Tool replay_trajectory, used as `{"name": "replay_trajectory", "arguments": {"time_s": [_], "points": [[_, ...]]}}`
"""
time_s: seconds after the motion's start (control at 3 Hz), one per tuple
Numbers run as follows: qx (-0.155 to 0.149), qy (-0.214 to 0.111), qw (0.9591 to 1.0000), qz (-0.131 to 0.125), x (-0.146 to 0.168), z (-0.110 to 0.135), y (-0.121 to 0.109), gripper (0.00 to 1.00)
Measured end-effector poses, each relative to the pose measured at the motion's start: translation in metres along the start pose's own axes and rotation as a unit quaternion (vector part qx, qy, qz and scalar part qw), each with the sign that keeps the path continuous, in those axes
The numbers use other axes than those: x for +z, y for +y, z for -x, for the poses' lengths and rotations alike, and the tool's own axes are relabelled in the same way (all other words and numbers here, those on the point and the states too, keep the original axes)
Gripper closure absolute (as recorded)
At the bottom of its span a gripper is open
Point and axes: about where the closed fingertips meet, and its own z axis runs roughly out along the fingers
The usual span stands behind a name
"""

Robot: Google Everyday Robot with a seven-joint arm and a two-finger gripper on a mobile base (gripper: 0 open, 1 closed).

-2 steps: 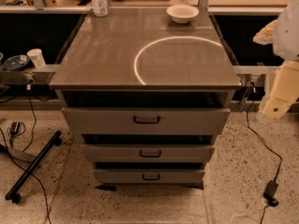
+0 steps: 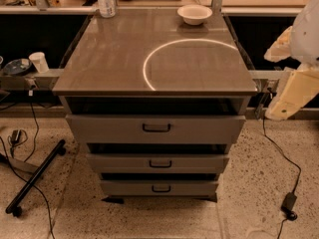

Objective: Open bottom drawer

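While the gripper (image 2: 291,96) hangs at the right edge of the scene, beside the worktop (image 2: 109,59) and well apart from the drawer fronts, the bottom drawer (image 2: 129,188) sits lowest of three, just above the floor (image 2: 249,183), its black handle (image 2: 161,188) untouched. The gripper is mostly open. A white bowl (image 2: 194,14) rests on the worktop's far side.

1. The counter (image 2: 109,59) over the drawers is smooth and glossy grey-brown, mirroring a bright ring of light.
2. The bottom drawer (image 2: 124,188) has a matt grey-brown metal front and a smooth black handle (image 2: 161,188).
3. The bowl (image 2: 194,14) looks smooth, white and slightly shiny.
4. The floor (image 2: 249,193) is speckled stone, faintly polished.
5. The gripper (image 2: 291,96), at the right edge beside the counter, wears a smooth, matt cream shell, plastic by its look.
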Motion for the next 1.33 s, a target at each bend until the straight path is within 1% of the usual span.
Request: {"name": "replay_trajectory", "arguments": {"time_s": [0.33,0.67,1.0,1.33], "points": [[0.000,0.000,1.0000,0.000,0.0000,0.0000,0.0000,0.58],[0.000,0.000,1.0000,0.000,0.0000,0.0000,0.0000,0.81],[0.000,0.000,1.0000,0.000,0.0000,0.0000,0.0000,0.78],[0.000,0.000,1.0000,0.000,0.0000,0.0000,0.0000,0.54]]}}
